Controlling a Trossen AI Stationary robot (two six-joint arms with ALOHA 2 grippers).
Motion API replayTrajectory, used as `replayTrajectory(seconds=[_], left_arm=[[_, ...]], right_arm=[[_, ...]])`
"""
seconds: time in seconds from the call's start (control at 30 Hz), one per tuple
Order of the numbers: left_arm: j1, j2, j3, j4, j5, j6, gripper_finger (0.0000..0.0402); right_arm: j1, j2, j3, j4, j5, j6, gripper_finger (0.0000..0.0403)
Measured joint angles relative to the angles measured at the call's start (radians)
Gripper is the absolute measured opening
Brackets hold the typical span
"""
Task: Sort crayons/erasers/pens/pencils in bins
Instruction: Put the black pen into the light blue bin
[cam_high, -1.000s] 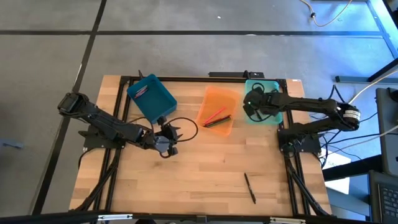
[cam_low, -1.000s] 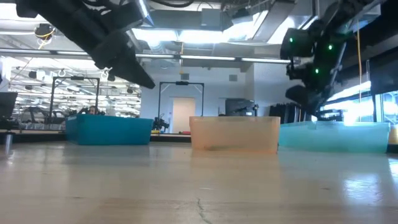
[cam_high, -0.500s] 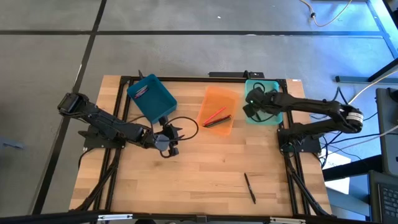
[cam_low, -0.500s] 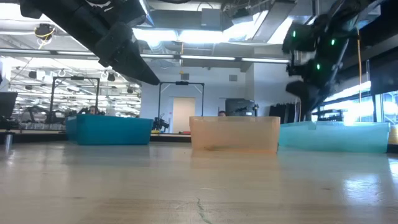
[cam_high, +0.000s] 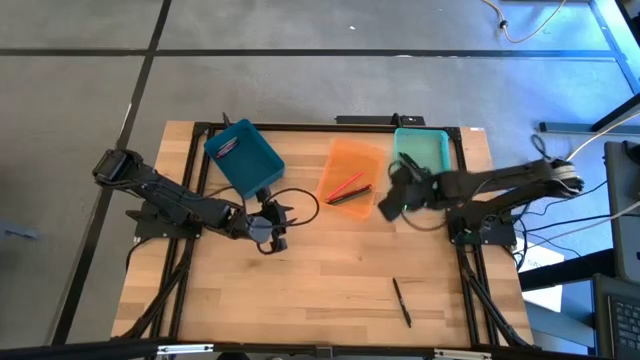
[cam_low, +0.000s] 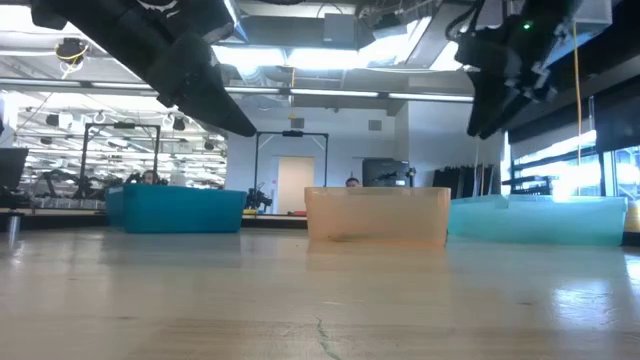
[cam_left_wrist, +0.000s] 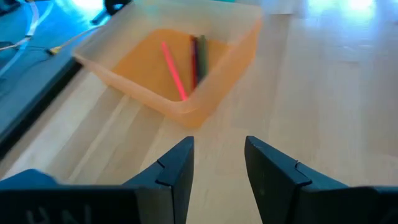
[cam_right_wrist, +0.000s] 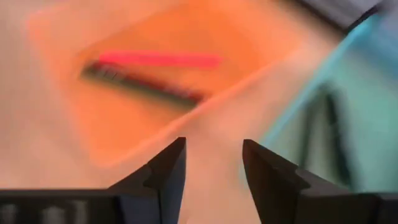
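— So, what's left for us? One pen lies flat on the surface, well apart from both claws and on the near side, away from the bins.

— How do we expect it to handle?

— Light, stiff and thin, we'd judge, and likely to roll or skid if we nudge it. We'd take it across the middle of the barrel, fingers square to its length, pressing down close to the wood.

— Where is our right claw now?

— Raised off the surface, just beside the orange bin, with the teal bin just behind it. Its wrist view looks down on the gap between those two bins; its fingers stand apart and hold nothing. The arm reaches in high from its base, elbow out.

— And our left claw?

— It waits near the blue bin, stretched across the surface, pointing toward the orange bin. Fingers parted, empty too.

— Anything already sorted?

— A pink crayon and darker sticks beside it in the orange bin; something dark in the teal one, too blurred to name.
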Motion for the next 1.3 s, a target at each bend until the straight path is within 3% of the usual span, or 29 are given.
replayTrajectory(seconds=[0.13, 0.23, 0.43, 0.67, 0.97, 1.17, 1.3], left_arm=[[-0.037, 0.000, 0.000, -0.001, 0.037, -0.005, 0.0135], [-0.066, 0.000, 0.000, -0.001, 0.038, 0.016, 0.0135], [-0.060, 0.000, 0.000, 0.000, 0.031, 0.044, 0.0135], [-0.035, 0.000, 0.000, 0.004, 0.029, 0.049, 0.0135], [-0.034, 0.000, 0.000, 0.004, 0.030, 0.063, 0.0135], [-0.033, 0.000, 0.000, 0.001, 0.030, 0.074, 0.0135], [-0.034, 0.000, 0.000, 0.001, 0.029, 0.073, 0.0135]], right_arm=[[0.169, 0.119, -0.002, -0.019, -0.114, 0.203, 0.0136], [0.278, 0.199, -0.002, -0.022, -0.261, 0.350, 0.0122], [0.460, 0.299, -0.002, 0.002, -0.502, 0.638, 0.0119], [0.602, 0.379, -0.002, 0.107, -0.485, 0.780, 0.0152], [0.631, 0.415, -0.002, 0.197, -0.475, 0.908, 0.0229], [0.632, 0.495, 0.003, 0.257, -0.592, 0.844, 0.0228], [0.633, 0.524, 0.004, 0.304, -0.601, 0.830, 0.0216]])
